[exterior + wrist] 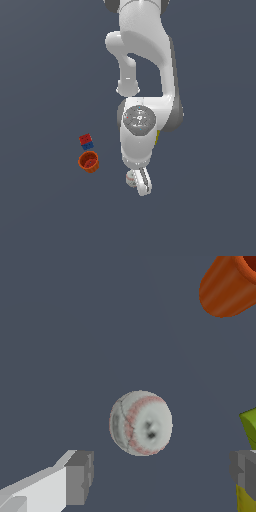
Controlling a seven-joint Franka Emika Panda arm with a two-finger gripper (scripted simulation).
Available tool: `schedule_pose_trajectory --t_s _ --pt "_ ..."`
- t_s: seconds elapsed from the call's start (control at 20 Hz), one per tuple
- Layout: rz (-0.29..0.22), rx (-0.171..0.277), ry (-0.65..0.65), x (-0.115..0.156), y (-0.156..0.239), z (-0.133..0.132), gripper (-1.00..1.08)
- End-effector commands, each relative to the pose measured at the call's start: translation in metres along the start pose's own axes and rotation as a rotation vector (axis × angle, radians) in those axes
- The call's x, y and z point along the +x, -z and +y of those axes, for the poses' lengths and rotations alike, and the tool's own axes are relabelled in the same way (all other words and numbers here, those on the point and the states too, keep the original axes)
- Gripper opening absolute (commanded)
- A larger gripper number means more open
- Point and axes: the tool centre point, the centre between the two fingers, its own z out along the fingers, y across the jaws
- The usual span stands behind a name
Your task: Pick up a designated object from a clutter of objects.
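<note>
- Hanging over the white baseball [141,423], the end effector [162,476] has its two grey fingertips [80,477] spread wide apart, with nothing between them; the ball shows in the gap, apart from both pads.
- In the exterior view the end effector [142,186] points down at the near end of the white arm [145,75], and the baseball [131,178] peeps out just on the exterior view's left of the fingers, mostly hidden by them.
- That ball lies on the dark grey surface [45,75], its thin red stitching curving round its face in the wrist view.
- An orange cup [89,162] stands on the surface to the exterior view's left of the ball, near it but apart, its mouth open upward and tilted a little.
- A red-and-blue block [86,142] sits just beyond the cup on the far side, very close to its rim; contact cannot be told.
- From the wrist view the orange cup [228,286] shows as a ribbed side at the edge, and a green block [249,428] shows at the frame's edge beside one fingertip.
- A sliver of yellow [158,136] shows past the arm's wrist on the exterior view's right; what it belongs to cannot be told.
</note>
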Motion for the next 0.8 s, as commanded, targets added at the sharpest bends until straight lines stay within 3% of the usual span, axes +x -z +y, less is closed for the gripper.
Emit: schedule_pose_trajectory --t_s 0.0,0.75 --pt "0.002 0.0 -0.044 0.001 -0.008 -0.002 1.0" --pt "0.006 -0.003 -0.12 0.002 -0.026 -0.005 1.0"
